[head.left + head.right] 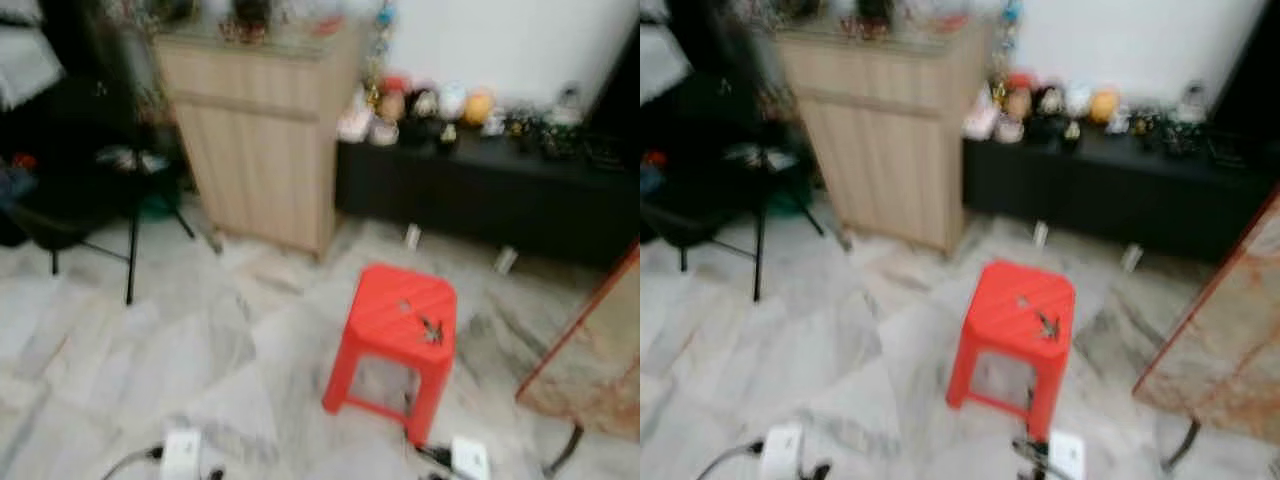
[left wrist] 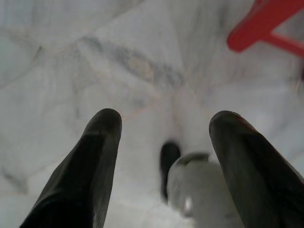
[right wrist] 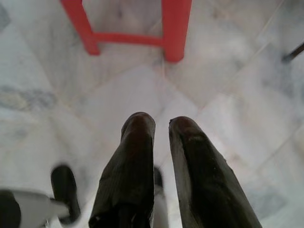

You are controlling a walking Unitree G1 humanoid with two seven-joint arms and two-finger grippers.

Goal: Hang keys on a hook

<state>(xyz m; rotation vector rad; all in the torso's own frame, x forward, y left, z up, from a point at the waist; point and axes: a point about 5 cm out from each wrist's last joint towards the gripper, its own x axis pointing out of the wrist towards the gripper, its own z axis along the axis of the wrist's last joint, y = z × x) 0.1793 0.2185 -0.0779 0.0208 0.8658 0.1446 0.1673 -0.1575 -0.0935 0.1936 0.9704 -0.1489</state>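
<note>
The left gripper [image 2: 164, 121] is hanging over the pale marble floor [image 2: 118, 66] with its two black fingers [image 2: 102, 137] standing wide apart and nothing between them; past the fingertips a red leg of the stool [image 2: 259, 26] is showing at the edge of the left wrist view. The right gripper [image 3: 161, 122] is also pointing down at the floor, its fingers [image 3: 135, 137] lying almost together with only a narrow slit between them and gripping nothing, and just beyond them two red legs and a crossbar of the stool are standing on the tiles. In the head views, which are blurring, the red plastic stool [image 1: 400, 320] is standing on the marble floor a little right of centre, and the keys [image 1: 431, 330] are lying as a small dark cluster on its seat, near the right edge. The grippers [image 1: 182, 452] are showing at the bottom of the frame, one on each side of the stool. Behind the stool a light wooden cabinet [image 1: 260, 140] is standing against the wall, with small objects on top too blurred to name. To its right a low black surface [image 1: 490, 190] is carrying a row of small colourful figurines [image 1: 430, 105]. A dark chair [image 1: 80, 190] is sitting at the far left, and a reddish-framed panel [image 1: 590, 350] is leaning at the right edge.
</note>
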